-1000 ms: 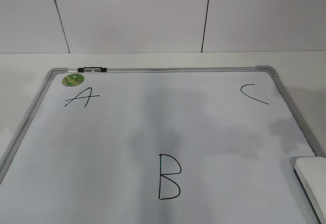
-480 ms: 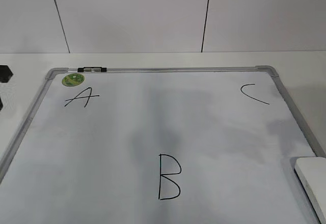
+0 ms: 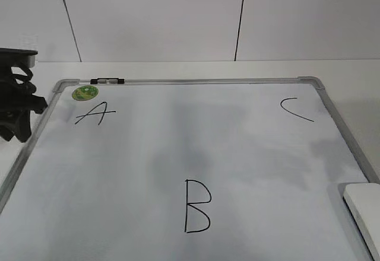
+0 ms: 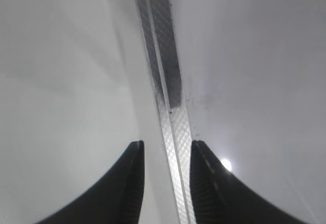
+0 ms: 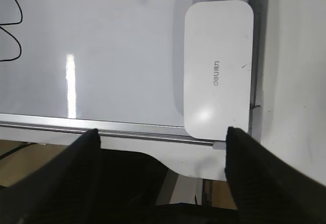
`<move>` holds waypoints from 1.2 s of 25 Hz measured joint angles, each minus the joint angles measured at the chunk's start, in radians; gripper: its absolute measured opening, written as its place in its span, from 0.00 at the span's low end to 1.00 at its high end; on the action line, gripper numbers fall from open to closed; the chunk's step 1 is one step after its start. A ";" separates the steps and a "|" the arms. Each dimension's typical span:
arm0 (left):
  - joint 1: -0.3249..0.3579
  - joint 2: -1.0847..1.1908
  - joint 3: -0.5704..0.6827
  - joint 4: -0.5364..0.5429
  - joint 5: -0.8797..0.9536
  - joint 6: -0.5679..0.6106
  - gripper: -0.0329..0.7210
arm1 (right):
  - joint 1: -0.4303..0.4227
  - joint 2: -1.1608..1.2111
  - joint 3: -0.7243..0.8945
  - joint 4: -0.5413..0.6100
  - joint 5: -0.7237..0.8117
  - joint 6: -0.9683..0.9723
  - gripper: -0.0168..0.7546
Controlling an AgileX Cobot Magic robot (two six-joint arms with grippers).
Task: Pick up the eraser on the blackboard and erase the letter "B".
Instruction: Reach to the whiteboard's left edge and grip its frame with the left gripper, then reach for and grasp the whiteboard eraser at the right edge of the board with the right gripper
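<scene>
The blackboard (image 3: 190,82) lies flat on the table. The letter "B" (image 3: 196,206) is drawn in black near its front middle. The eraser (image 3: 363,210), a white block, lies at the board's front right corner, cut off by the frame edge. In the right wrist view the eraser (image 5: 218,66) lies just beyond my right gripper (image 5: 162,132), which is open wide and empty over the board's edge; part of the "B" (image 5: 10,30) shows at the left. My left gripper (image 3: 15,101) hangs by the board's left rim. In its wrist view my left gripper (image 4: 167,145) is open, straddling the frame (image 4: 170,127).
A black "A" (image 3: 94,114) and a round green sticker (image 3: 85,92) are at the board's far left; a "C" (image 3: 295,109) is at the far right. A small black clip (image 3: 107,81) sits on the far frame. A white tiled wall stands behind.
My left arm has come into the exterior view from the left edge and moved towards the board's left rim. The eraser and the letters have not moved.
</scene>
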 joint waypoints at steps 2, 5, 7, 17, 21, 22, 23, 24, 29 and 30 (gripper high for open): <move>0.000 0.013 -0.018 0.000 -0.011 0.000 0.35 | 0.000 0.000 0.000 0.000 0.000 0.000 0.78; 0.000 0.039 -0.038 0.002 -0.020 0.000 0.35 | 0.000 0.000 0.000 0.000 0.000 0.000 0.78; 0.000 0.053 -0.044 0.002 -0.022 0.000 0.35 | 0.000 0.000 0.000 0.000 0.000 0.002 0.78; 0.000 0.101 -0.046 0.002 -0.026 0.000 0.35 | 0.000 0.000 0.000 0.000 0.000 0.002 0.78; 0.000 0.106 -0.050 0.002 -0.024 0.000 0.35 | 0.000 0.000 0.000 0.000 0.000 0.002 0.78; 0.000 0.107 -0.052 0.002 -0.023 0.000 0.35 | 0.000 0.000 0.000 0.000 0.000 0.002 0.78; 0.000 0.109 -0.054 0.002 -0.020 0.000 0.35 | 0.000 0.000 0.000 0.000 0.000 0.002 0.78; 0.000 0.111 -0.055 0.000 -0.019 0.000 0.34 | 0.000 0.000 0.000 0.000 0.000 0.002 0.78; 0.000 0.111 -0.056 -0.006 -0.016 -0.003 0.11 | 0.000 0.000 0.000 0.000 0.000 0.002 0.78; 0.000 0.111 -0.056 -0.011 -0.016 -0.013 0.09 | 0.000 0.000 0.000 0.000 0.000 0.002 0.78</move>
